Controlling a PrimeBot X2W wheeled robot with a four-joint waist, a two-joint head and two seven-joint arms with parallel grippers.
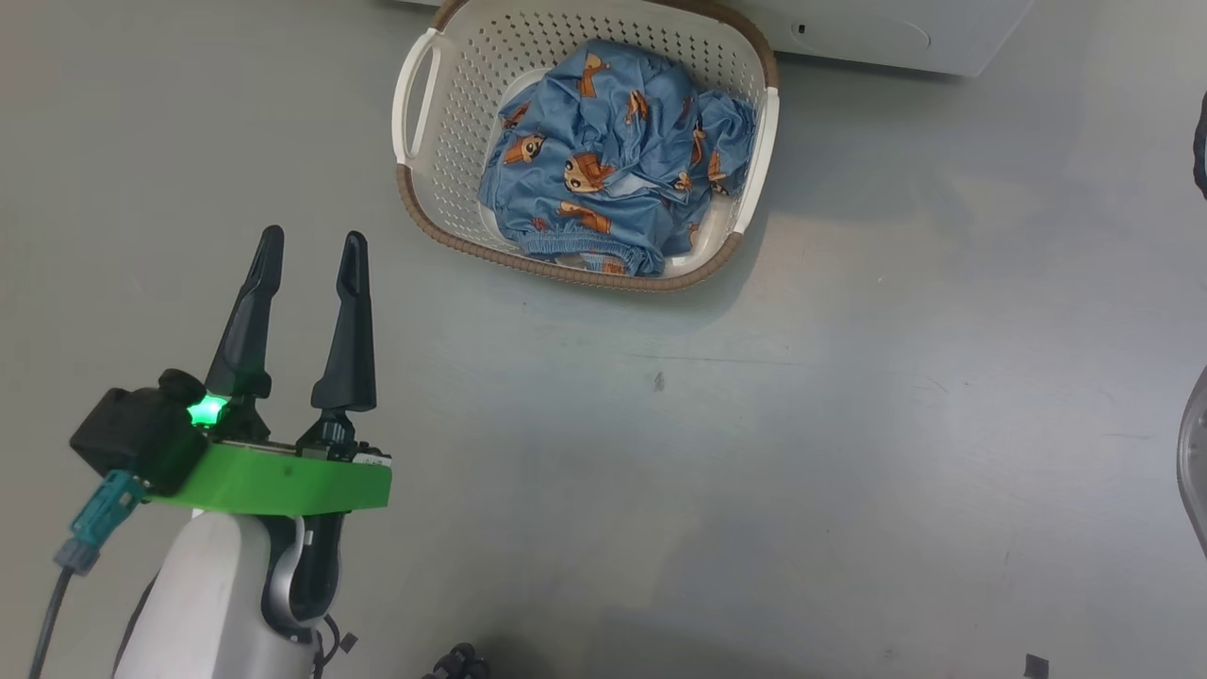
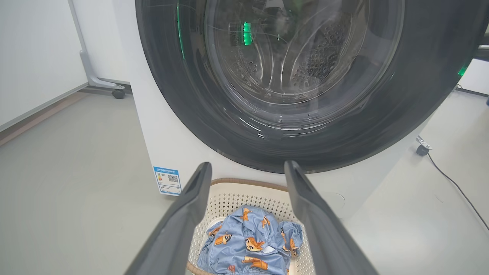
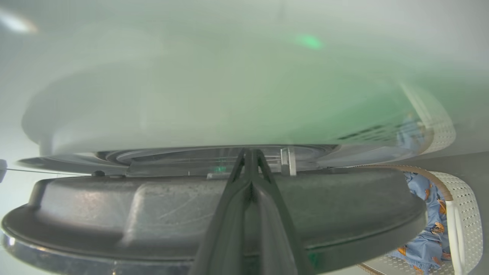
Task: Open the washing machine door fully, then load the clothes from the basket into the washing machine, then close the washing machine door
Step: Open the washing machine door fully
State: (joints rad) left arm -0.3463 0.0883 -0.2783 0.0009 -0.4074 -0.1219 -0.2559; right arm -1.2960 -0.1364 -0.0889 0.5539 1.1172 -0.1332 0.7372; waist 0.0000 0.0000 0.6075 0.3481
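The first step is in hand: opening the washing machine door [image 2: 172, 76]. In the right wrist view the right claw [image 3: 250, 152] has its two fingers pressed together and clamped on nothing. They lie across the door's grey inner side, with their tips at the gap between the door and the white front of the washing machine [image 2: 172, 152]. The door seems to stand a little off the front, ajar rather than fully open, though how far it has swung I cannot tell.

The left claw [image 1: 314, 250] hangs over the grey floor [image 1: 754, 424] on the near left with its fingers apart and nothing between them. The clothes [image 1: 613, 160], a blue bundle printed with orange cartoon animals, lie in the cream basket [image 1: 453, 123]. The basket sits on the floor just in front of the machine, below the door.

The next move probably calls for the right claw to draw the door round on its hinge to its full swing, passing above the basket. After that the left claw can reach for the bundle.

A blue sticker [image 2: 167, 180] low on the left of the machine's front carries a QR code and fine print too small to read. I can make out no brand name.
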